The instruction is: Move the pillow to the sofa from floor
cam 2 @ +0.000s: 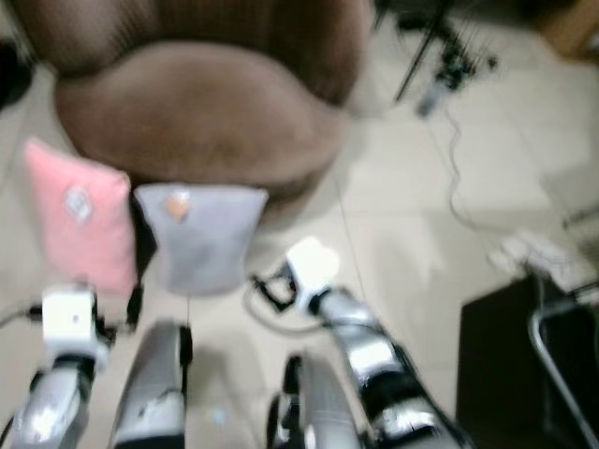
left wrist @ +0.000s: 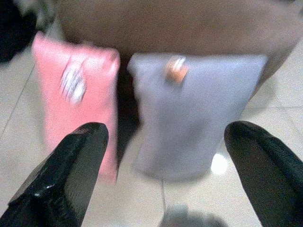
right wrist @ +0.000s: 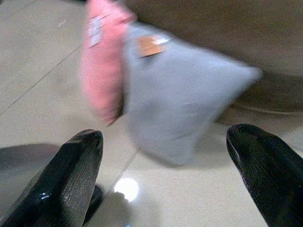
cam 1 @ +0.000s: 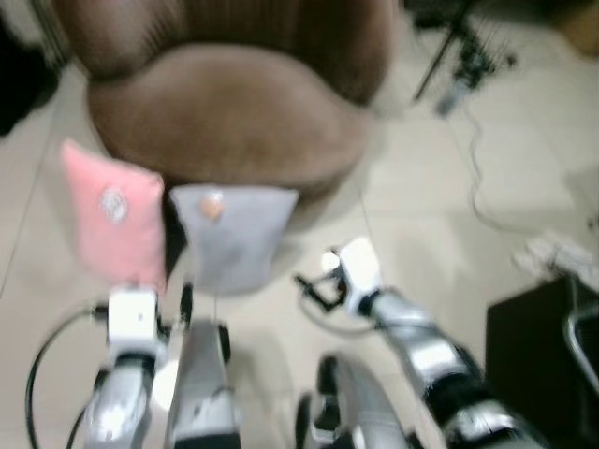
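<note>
A pink pillow (cam 1: 114,217) and a grey pillow (cam 1: 232,234) with a small orange tag stand side by side on the tiled floor. Both lean against the front of the round brown sofa (cam 1: 229,112). My left gripper (left wrist: 165,189) is open and empty, a short way in front of the gap between the two pillows. My right gripper (cam 1: 316,286) is low over the floor just right of the grey pillow. It is open too, and in the right wrist view the grey pillow (right wrist: 182,101) lies ahead between its fingers (right wrist: 66,182). Nothing is held.
A black box (cam 1: 533,360) stands on the floor at the right, with a white power strip (cam 1: 562,257) and a cable beyond it. A black stand (cam 1: 459,51) is at the back right, and something dark (cam 1: 23,79) lies left of the sofa.
</note>
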You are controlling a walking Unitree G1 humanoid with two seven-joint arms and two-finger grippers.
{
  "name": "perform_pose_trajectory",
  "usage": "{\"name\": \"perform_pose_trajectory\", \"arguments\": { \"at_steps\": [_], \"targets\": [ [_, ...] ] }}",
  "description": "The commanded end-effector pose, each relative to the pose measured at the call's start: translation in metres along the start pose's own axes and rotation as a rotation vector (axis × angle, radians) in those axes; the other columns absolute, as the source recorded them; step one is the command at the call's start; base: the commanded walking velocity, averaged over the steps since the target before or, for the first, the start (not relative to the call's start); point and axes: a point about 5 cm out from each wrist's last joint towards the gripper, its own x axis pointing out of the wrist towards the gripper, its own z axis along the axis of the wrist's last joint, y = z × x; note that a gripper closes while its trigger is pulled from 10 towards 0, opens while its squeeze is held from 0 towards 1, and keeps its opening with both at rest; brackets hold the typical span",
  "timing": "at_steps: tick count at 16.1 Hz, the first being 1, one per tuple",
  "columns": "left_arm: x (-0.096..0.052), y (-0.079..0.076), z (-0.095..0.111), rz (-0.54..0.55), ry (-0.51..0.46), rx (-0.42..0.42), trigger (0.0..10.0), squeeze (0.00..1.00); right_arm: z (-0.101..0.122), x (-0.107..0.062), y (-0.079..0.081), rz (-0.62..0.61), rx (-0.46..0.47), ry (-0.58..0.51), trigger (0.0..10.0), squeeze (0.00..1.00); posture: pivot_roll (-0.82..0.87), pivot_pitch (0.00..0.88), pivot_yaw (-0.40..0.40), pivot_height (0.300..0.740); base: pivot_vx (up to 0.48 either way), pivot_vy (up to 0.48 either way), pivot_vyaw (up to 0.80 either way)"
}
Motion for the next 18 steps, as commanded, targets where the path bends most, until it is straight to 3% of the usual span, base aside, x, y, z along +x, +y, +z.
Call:
{"name": "perform_pose_trajectory", "arguments": {
  "at_steps": [1, 5, 11, 18],
  "targets": [
    [0.003, -0.002, 0.008, 0.014, -0.04, 0.008, 10.0, 0.0, -0.005, -0.003, -0.002, 0.014, -0.013, 0.024, 10.0, 0.02, 0.23, 0.285, -0.24, 0.625, 0.0, 0.0, 0.0],
    [0.013, -0.006, 0.01, 0.059, -0.033, 0.017, 10.0, 0.0, 0.003, 0.009, 0.003, 0.071, -0.041, 0.013, 10.0, 0.02, 0.25, 0.286, -0.271, 0.625, 0.0, 0.0, 0.0],
    [0.018, -0.015, 0.003, 0.081, 0.003, 0.027, 10.0, 0.0, -0.005, 0.006, 0.002, 0.077, -0.038, 0.031, 10.0, 0.02, 0.24, 0.286, -0.262, 0.625, 0.0, 0.0, 0.0],
    [0.019, -0.023, -0.001, 0.066, 0.019, 0.032, 10.0, 0.0, -0.018, -0.001, 0.006, 0.082, -0.017, 0.051, 10.0, 0.02, 0.22, 0.29, -0.243, 0.625, 0.334, 0.345, 0.0]
  ]
}}
